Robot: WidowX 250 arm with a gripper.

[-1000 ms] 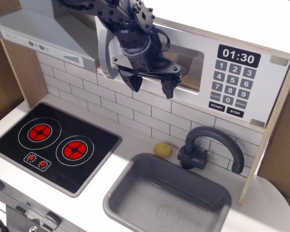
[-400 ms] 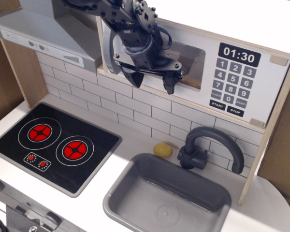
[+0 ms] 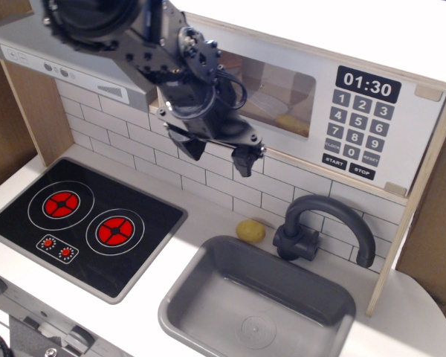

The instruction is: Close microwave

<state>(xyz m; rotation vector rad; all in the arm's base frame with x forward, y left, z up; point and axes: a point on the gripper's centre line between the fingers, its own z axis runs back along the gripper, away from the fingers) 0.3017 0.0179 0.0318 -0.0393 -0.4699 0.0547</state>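
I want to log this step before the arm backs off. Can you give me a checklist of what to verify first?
1. Microwave door flush with the front: looks ok on the visible right side; the left edge and handle are hidden behind the arm, so cannot tell fully.
2. End effector open, gripping nothing: ok.
3. End effector clear of the door: cannot tell, it sits in front of the door's lower left corner.
4. Retreat path past the faucet: ok, the faucet is lower and to the right.
5. Yellow object on the counter undisturbed by the sink: ok.
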